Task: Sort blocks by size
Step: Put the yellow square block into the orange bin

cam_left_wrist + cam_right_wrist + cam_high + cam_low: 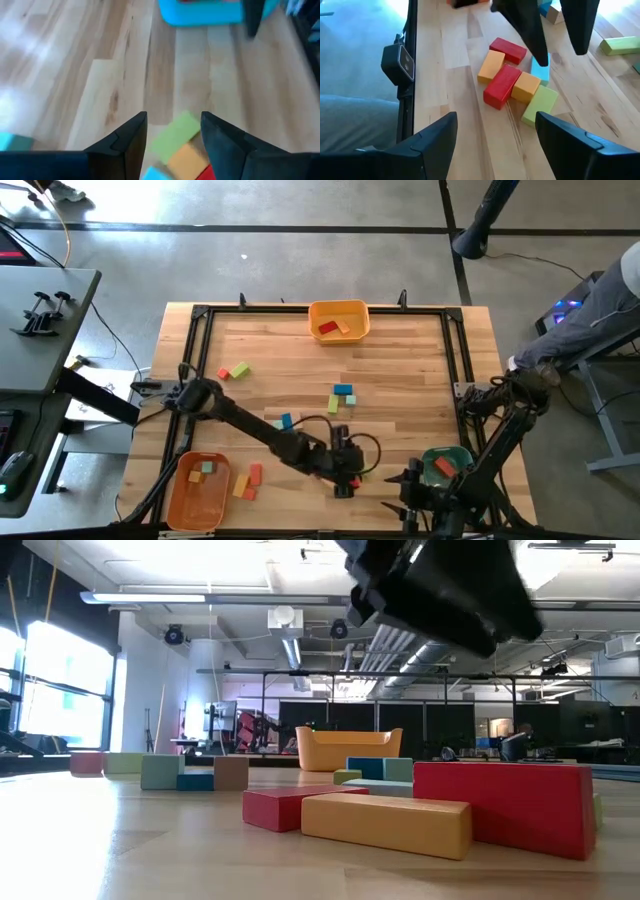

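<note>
A cluster of blocks (512, 82), red, orange, teal and green, lies flat on the wooden table near its near edge. My left gripper (174, 116) is open just above it. Its fingers straddle the green block (175, 134) and the orange block (187, 160), and I see no touch. My right gripper (496, 117) is open near the table's near right corner. It points at the cluster from a short way off, with nothing between its fingers. More blocks lie scattered: a red and green pair (235, 370), a teal and green group (342, 396), a blue and teal group (285, 421), and a group of one orange and two red blocks (248, 480).
A yellow bin (338, 308) at the far edge holds a red and an orange block. An orange bin (185, 505) at the near left corner holds a few blocks. A teal bin (452, 452) near the right arm holds one. A black frame (200, 315) edges the table.
</note>
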Tool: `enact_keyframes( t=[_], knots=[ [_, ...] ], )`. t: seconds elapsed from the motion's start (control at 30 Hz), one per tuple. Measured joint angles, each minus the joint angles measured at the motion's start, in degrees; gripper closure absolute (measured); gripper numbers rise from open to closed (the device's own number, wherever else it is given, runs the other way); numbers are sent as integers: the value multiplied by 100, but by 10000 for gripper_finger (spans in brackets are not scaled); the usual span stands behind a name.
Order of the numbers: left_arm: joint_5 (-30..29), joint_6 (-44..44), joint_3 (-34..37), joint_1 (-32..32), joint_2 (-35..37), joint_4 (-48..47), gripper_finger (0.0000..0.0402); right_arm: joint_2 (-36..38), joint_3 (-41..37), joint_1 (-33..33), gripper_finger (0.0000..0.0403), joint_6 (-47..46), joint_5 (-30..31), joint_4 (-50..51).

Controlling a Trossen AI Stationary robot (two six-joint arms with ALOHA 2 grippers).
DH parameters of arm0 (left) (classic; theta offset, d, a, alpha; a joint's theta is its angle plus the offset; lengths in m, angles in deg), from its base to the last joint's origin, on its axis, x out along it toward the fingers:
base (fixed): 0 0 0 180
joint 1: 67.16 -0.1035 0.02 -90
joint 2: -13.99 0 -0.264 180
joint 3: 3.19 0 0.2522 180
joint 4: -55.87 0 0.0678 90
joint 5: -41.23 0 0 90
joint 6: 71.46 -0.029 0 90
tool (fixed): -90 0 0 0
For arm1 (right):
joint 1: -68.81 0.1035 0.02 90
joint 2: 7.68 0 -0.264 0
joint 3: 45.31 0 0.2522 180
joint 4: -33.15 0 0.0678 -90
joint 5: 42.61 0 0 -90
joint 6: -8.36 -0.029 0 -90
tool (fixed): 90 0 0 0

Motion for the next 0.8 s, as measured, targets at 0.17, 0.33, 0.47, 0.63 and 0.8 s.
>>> enact_keyframes(
  t=[0.17,0.33,0.47,0.63,0.8],
  knots=[
    [655,1063,-181,-231,11,-302,224,0,0,17,137,0,0,0],
    [1443,1492,-158,-480,-5,-520,183,-16,0,94,137,53,168,5],
    [1530,1713,-135,-472,-180,-522,136,-48,-2,170,137,43,182,22],
    [1508,1814,-131,-430,-373,-498,112,-48,-4,321,137,-26,323,33],
    [1359,2090,-128,-376,-472,-644,110,-48,-4,431,137,-48,553,47]
  ],
)
